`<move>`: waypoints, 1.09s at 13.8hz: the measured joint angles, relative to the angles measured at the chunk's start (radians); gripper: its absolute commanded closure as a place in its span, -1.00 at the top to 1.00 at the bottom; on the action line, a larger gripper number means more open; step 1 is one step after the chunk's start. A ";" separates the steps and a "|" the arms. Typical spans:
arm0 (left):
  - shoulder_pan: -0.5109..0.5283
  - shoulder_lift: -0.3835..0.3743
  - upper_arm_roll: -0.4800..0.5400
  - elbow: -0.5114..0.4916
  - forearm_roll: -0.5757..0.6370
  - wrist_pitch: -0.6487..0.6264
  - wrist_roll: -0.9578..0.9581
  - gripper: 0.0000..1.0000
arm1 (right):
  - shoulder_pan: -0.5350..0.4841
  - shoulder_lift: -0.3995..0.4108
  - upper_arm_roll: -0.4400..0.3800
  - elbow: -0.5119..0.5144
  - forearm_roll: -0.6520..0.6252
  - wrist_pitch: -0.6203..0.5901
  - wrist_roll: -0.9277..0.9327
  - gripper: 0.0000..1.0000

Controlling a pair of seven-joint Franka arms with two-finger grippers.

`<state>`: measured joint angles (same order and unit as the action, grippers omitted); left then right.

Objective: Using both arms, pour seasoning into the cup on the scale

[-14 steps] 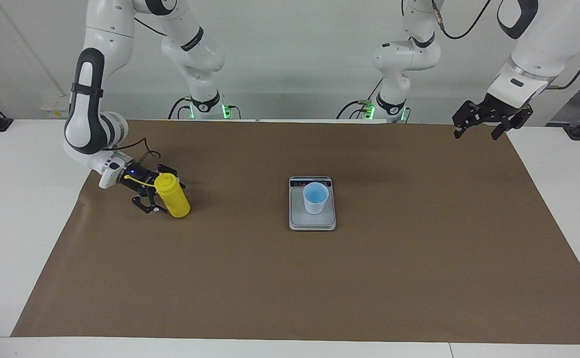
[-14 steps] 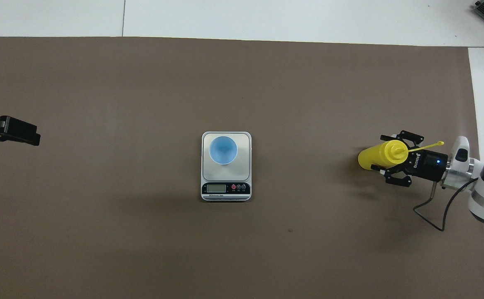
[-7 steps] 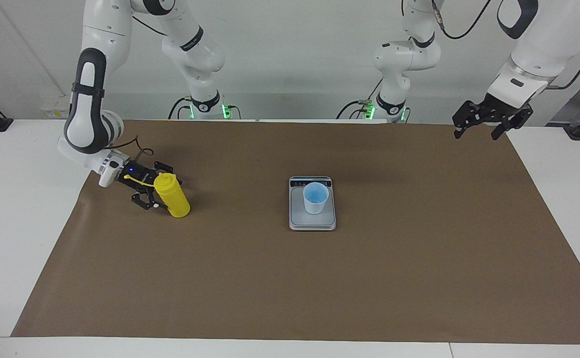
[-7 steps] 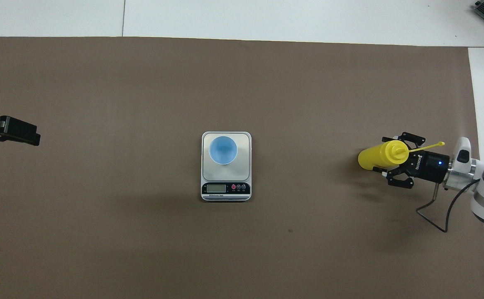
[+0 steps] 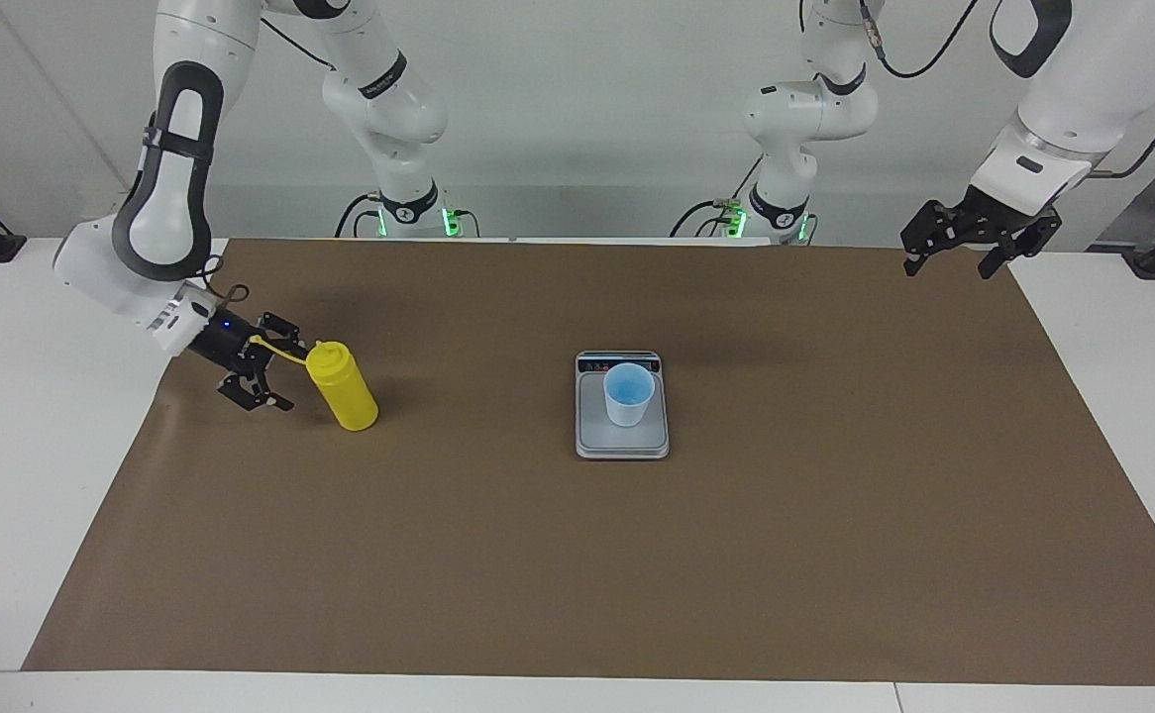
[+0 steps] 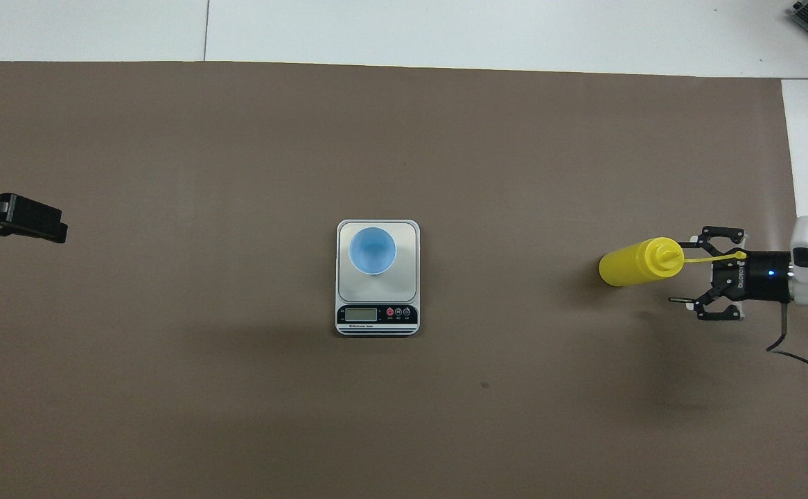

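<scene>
The seasoning, a yellow squeeze bottle [image 5: 342, 388] [image 6: 636, 262], stands upright on the brown mat toward the right arm's end of the table. Its thin cap strap sticks out toward my right gripper [image 5: 278, 368] [image 6: 684, 273]. That gripper is low over the mat beside the bottle, open, with its fingertips clear of the bottle's body. The pale blue cup [image 5: 627, 394] [image 6: 372, 250] stands on the silver-grey scale [image 5: 592, 441] [image 6: 409, 239] in the middle of the mat. My left gripper [image 5: 946, 269] [image 6: 42, 229] waits, open and holding nothing, raised over the mat's edge at the left arm's end.
The brown mat [image 5: 637, 555] covers most of the white table [image 5: 3, 446], with bare white strips at both ends. The scale's display strip [image 6: 376, 315] faces the robots. A black cable [image 6: 795, 350] loops from the right wrist over the mat's edge.
My right gripper has pulled back from around the yellow bottle toward the right arm's end of the table, leaving the bottle standing. The left arm, cup and scale have not moved.
</scene>
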<state>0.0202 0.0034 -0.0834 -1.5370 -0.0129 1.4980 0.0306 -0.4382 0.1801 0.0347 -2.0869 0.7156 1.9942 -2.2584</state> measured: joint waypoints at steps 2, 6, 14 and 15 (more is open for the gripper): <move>0.000 0.000 0.000 0.000 0.000 0.000 0.000 1.00 | 0.000 -0.007 0.001 0.031 -0.042 0.004 0.064 1.00; 0.000 0.000 0.000 0.000 0.000 0.000 0.000 1.00 | 0.003 -0.054 0.011 0.068 -0.124 0.005 0.295 1.00; 0.000 0.000 0.000 0.000 0.000 0.000 0.000 1.00 | 0.094 -0.179 0.020 0.102 -0.224 0.005 0.820 1.00; 0.000 0.000 0.000 0.000 0.000 0.000 0.000 1.00 | 0.119 -0.199 0.020 0.110 -0.261 0.004 0.907 1.00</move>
<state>0.0202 0.0034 -0.0834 -1.5370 -0.0129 1.4980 0.0306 -0.3192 -0.0194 0.0552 -1.9773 0.4543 1.9985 -1.3516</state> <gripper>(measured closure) 0.000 0.000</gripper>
